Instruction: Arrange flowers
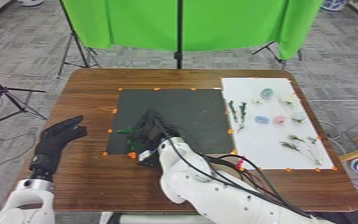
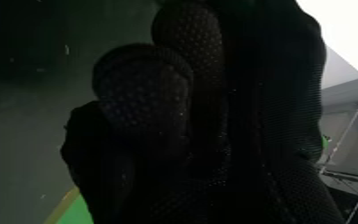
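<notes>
In the head view my right hand (image 1: 147, 134) is over the left part of the black mat (image 1: 200, 107). Small green pieces (image 1: 124, 131) show on the mat beside it, partly covered by the hand. The black glove of my right hand (image 2: 202, 120) is dark against the mat in the right wrist view, and what it holds, if anything, cannot be told. My left hand (image 1: 58, 136) is open above the wood left of the mat. On the white board (image 1: 246, 92) lie green stems (image 1: 242, 111), a teal flower (image 1: 266, 93), a blue flower (image 1: 262, 119), a pink flower (image 1: 278, 119) and thin branching sprigs (image 1: 291, 145).
Orange markers (image 1: 132, 155) line the edges of the mat and board. Black cables run along my right arm over the brown table (image 1: 95, 175). Behind the table stand a green cloth (image 1: 140, 25) and black stands (image 1: 179, 35).
</notes>
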